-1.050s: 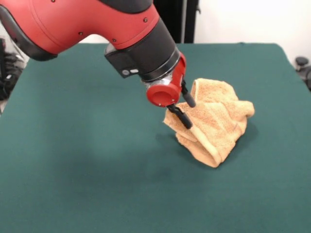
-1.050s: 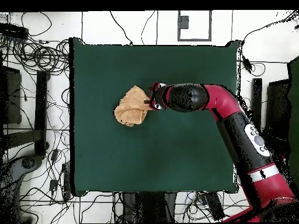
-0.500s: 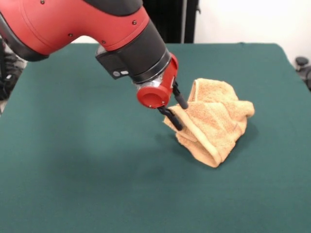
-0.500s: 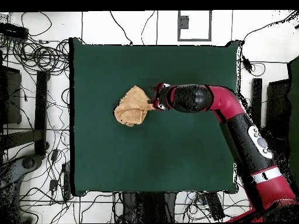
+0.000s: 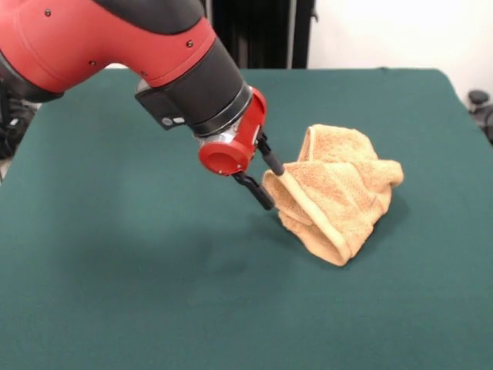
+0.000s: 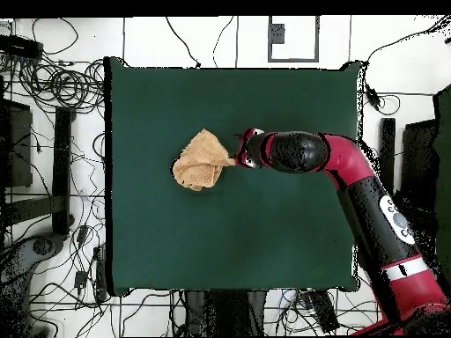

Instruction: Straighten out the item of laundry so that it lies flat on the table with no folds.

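Towel point(image 5: 339, 191) sits bunched and folded on the green table point(image 5: 115, 293), right of centre in the front view, its heap unchanged from a second ago. Behind its left edge, the gripper point(image 5: 267, 179) has slid back leftward, fingers spread apart and holding nothing, tips now just at the cloth's corner. Red arm point(image 6: 370, 198) trails farther back too.

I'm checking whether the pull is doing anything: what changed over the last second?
The gripper moved leftward in the front view, away from the towel's bulk, its fingers open at the towel's left edge, no grasp visible. That edge looks barely shifted. The towel remains crumpled in place on the table.
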`<state>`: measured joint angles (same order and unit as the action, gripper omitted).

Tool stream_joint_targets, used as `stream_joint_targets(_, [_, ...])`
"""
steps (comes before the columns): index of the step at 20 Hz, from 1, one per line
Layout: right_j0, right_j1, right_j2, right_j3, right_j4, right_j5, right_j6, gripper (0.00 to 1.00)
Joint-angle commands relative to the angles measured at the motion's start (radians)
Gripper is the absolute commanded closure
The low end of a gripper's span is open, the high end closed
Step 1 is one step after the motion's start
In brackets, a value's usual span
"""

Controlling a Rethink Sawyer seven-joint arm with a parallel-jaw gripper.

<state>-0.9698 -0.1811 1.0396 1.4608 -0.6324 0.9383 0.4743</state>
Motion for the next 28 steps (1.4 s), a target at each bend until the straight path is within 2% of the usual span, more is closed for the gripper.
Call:
stream_joint_targets(1, [0.011,0.086,-0.059,-0.014,-0.008,0.073,-0.235,0.00])
stream_joint_targets(9, [-0.088,0.163,-0.003,0.042,-0.014,0.038,-0.344,0.00])
stream_joint_targets(28, [-0.073,0.171,-0.011,0.029,-0.047,0.059,-0.305,0.00])
